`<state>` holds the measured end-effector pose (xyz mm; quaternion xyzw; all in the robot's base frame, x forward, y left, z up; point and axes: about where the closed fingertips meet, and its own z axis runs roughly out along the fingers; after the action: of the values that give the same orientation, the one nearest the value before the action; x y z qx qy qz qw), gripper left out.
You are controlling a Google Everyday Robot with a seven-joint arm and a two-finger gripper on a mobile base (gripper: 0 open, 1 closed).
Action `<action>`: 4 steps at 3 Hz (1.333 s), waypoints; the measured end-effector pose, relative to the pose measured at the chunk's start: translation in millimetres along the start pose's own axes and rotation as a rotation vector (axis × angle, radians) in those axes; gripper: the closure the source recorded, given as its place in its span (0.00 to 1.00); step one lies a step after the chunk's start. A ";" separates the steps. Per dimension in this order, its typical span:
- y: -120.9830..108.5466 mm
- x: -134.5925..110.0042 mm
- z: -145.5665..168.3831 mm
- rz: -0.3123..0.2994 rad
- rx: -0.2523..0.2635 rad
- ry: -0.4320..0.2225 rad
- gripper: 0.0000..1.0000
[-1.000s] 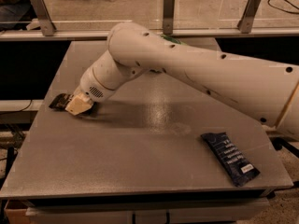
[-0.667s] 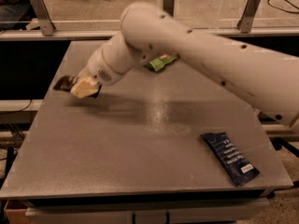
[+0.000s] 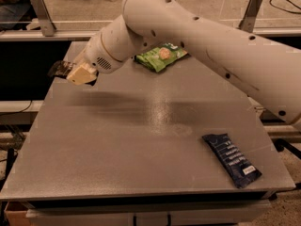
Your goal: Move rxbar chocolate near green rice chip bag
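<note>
The rxbar chocolate is a small dark wrapper sticking out to the left of my gripper, which is shut on it and holds it above the table's far left part; a shadow lies on the table below. The green rice chip bag lies on the far middle of the table, to the right of the gripper and partly behind my arm.
A longer dark blue bar wrapper lies near the front right corner of the grey table. My white arm spans the upper right. Metal posts and a rail stand behind the table.
The gripper has risen from the left table edge with the dark bar in it and moved up and slightly right. The green bag has come into view from behind the arm.
</note>
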<state>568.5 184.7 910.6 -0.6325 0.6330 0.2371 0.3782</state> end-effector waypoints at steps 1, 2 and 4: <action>1.3 -0.9 1.2 -0.002 -0.003 0.000 1.00; 1.4 -0.8 1.1 -0.003 -0.003 0.001 1.00; 0.5 21.8 -28.0 -0.022 0.016 0.040 1.00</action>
<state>564.9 149.4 910.4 -0.6409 0.6354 0.2150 0.3732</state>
